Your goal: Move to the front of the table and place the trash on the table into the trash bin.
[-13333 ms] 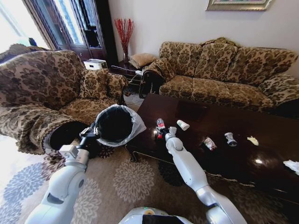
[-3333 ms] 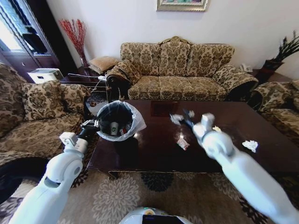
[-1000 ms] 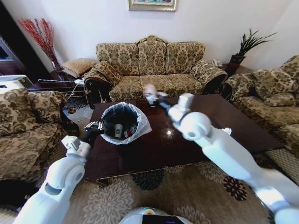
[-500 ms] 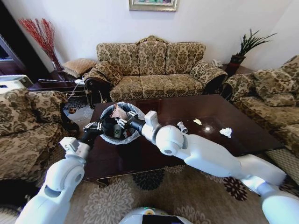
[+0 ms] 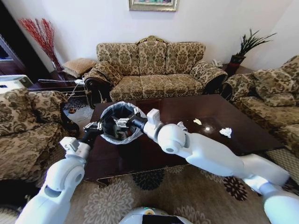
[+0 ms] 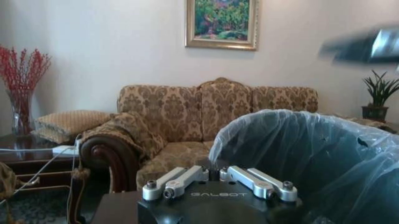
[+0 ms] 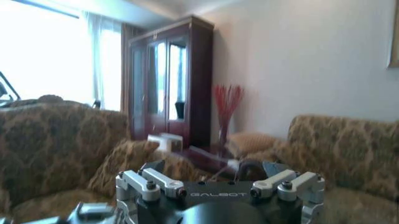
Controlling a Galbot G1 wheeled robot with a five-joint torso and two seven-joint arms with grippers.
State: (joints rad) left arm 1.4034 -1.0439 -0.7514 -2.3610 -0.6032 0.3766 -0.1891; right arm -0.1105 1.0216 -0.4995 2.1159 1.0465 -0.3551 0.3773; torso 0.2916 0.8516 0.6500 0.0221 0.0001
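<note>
My left gripper [image 5: 96, 126] is shut on the rim of the trash bin [image 5: 108, 110], a black bin with a white bag, and holds it over the left end of the dark table [image 5: 154, 151]. In the left wrist view the bag [image 6: 311, 154] bulges just beyond the closed fingers [image 6: 181, 179]. Above the bin's mouth my right gripper [image 5: 122, 122] is open, its fingers [image 7: 149, 183] wide apart and nothing between them. Trash lies on the table to the right: a small crumpled piece [image 5: 182, 126], a yellowish scrap [image 5: 198, 122] and a white tissue [image 5: 226, 132].
A patterned sofa [image 5: 152, 65] stands behind the table, with armchairs at the left [image 5: 23, 126] and right [image 5: 275, 88]. A side table with cables [image 5: 60, 84] sits at the far left. Flowered carpet [image 5: 140, 196] lies between me and the table's front edge.
Half a second ago my right gripper held a crumpled tissue over the bin; now it is still above the bin and its fingers are empty. Earlier still, the view swung right along the table.
</note>
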